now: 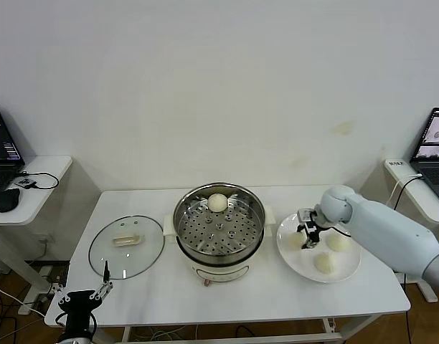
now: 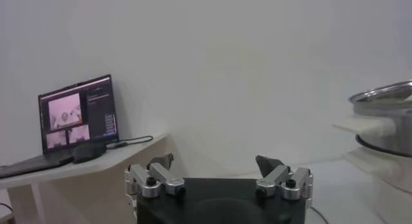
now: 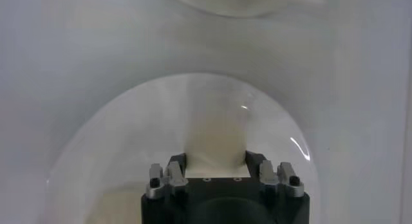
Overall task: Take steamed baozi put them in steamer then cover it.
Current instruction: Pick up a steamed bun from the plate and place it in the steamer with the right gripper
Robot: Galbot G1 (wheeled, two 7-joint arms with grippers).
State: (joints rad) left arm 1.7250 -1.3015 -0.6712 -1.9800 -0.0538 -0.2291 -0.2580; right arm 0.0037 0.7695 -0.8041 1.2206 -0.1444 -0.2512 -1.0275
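Observation:
The steamer (image 1: 219, 231) stands mid-table with one steamed baozi (image 1: 217, 202) on its perforated tray at the far side. A white plate (image 1: 305, 266) to its right holds three more baozi. My right gripper (image 1: 306, 235) is down on the plate, its fingers closed against both sides of the left baozi (image 1: 297, 240). In the right wrist view that baozi (image 3: 215, 138) fills the gap between the jaws of the right gripper (image 3: 215, 158). The glass cover (image 1: 126, 246) lies flat on the table left of the steamer. My left gripper (image 1: 80, 292) waits open off the table's front left corner.
Two other baozi (image 1: 339, 242) (image 1: 324, 263) sit on the plate close to my right arm. Side tables with laptops (image 1: 3, 147) (image 1: 435, 147) flank the table. In the left wrist view, the left gripper (image 2: 217, 161) faces the wall, with the steamer rim (image 2: 386, 96) to one side.

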